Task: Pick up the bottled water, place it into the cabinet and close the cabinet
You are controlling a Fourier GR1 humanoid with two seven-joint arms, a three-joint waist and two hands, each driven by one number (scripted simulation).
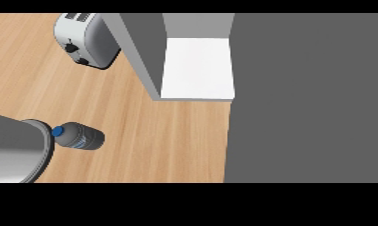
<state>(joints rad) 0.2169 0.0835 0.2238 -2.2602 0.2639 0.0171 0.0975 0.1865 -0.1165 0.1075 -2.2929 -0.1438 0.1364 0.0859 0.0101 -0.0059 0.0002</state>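
Standing on the counter [170, 135], bottled water [78, 136], open cabinet [196, 67], no fingers visible

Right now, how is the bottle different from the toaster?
The bottle is small, dark and round with a blue cap; the toaster is bigger, white and boxy with black knobs. The bottle is near the view's lower left; the toaster is up by the cabinet. Both are on the wooden counter.
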